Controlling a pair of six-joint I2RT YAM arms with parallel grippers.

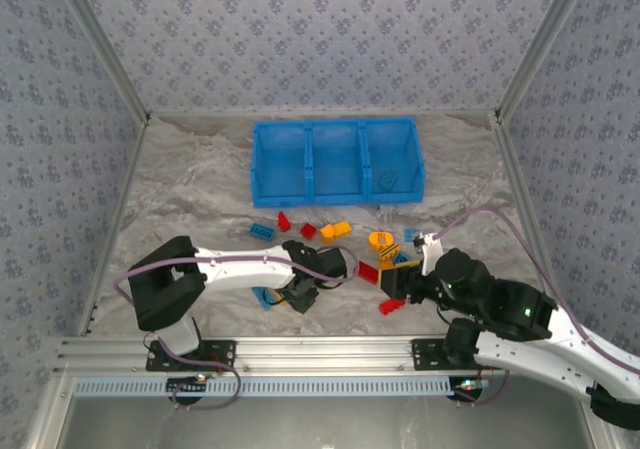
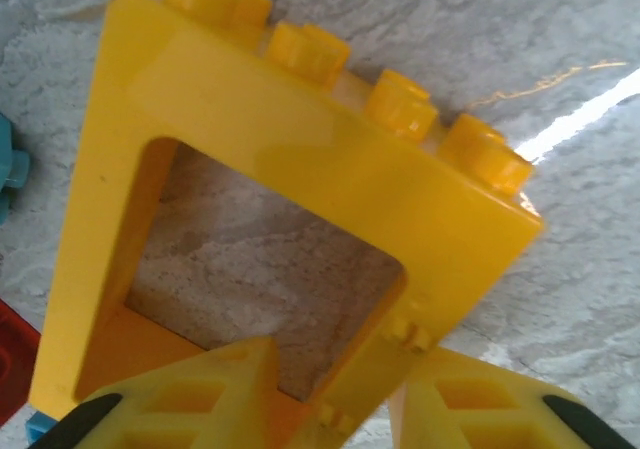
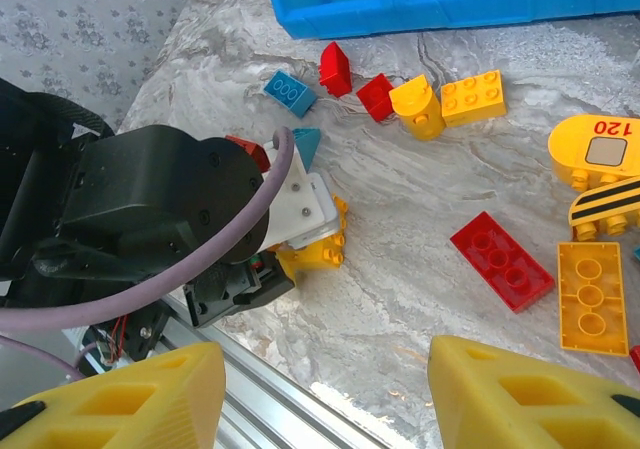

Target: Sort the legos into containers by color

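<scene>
My left gripper (image 2: pixel 345 369) is closing on one upright of a yellow frame lego (image 2: pixel 300 129), one finger inside the frame's opening and one outside. From the right wrist that frame (image 3: pixel 325 249) lies on the table under the left arm's wrist. My right gripper (image 3: pixel 325 369) hangs open over bare table with nothing between its fingers. Loose legos lie ahead of it: a red plate (image 3: pixel 502 260), a yellow plate (image 3: pixel 591 297), a yellow brick (image 3: pixel 473 97) and a blue brick (image 3: pixel 290 93). The blue bin (image 1: pixel 335 124) stands behind with three containers; a light blue lego (image 1: pixel 388 180) lies in the right one.
The left arm's black wrist (image 3: pixel 150 209) stands close on the right gripper's left. An aluminium rail (image 1: pixel 300 352) runs along the near table edge. A yellow "120" piece (image 3: pixel 595 149) and a striped piece (image 3: pixel 607 207) lie at the right. Patterned walls close in the sides.
</scene>
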